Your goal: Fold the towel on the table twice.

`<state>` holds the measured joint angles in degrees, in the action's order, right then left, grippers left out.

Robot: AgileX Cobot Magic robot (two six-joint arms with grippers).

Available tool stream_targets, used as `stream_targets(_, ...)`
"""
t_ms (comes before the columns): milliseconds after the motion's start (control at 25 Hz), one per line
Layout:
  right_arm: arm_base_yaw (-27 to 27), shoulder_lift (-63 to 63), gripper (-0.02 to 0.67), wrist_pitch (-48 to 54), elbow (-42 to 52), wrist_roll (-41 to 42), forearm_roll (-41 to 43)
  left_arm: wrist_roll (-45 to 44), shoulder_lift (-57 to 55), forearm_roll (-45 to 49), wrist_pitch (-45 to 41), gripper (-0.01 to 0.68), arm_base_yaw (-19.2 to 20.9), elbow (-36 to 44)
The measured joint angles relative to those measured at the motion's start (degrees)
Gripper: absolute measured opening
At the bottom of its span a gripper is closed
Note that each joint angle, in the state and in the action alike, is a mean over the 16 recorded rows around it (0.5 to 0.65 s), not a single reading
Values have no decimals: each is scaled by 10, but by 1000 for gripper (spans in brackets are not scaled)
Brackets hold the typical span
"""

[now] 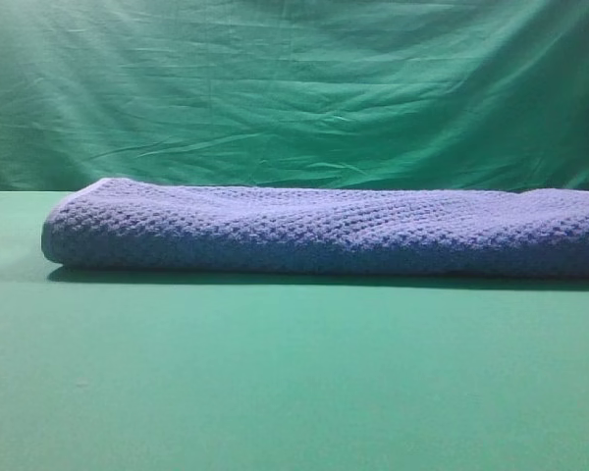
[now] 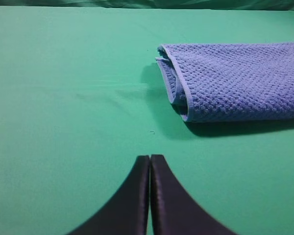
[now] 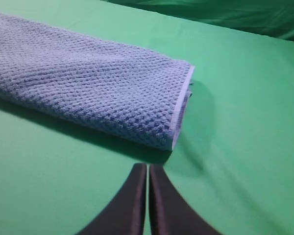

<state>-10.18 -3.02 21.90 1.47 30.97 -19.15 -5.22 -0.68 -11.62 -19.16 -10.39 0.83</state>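
Note:
The blue-grey waffle-weave towel (image 1: 324, 231) lies folded in layers as a long low band across the green table (image 1: 275, 383). Its left end with the pale hem (image 2: 179, 93) shows in the left wrist view, its right end (image 3: 181, 110) in the right wrist view. My left gripper (image 2: 150, 159) is shut and empty, hovering over bare table short of the towel's left end. Likewise shut and empty, my right gripper (image 3: 147, 167) sits just in front of the towel's right corner. Neither gripper appears in the exterior high view.
A wrinkled green backdrop cloth (image 1: 294, 88) hangs behind the table. Bare green table surface (image 2: 63, 98) stretches to the left of the towel and in front of it.

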Motion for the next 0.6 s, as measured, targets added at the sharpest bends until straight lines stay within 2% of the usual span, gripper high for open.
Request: stream_targets(600, 1, 15, 0, 3, 0, 1, -17, 0, 4, -1, 0, 0, 6, 0)
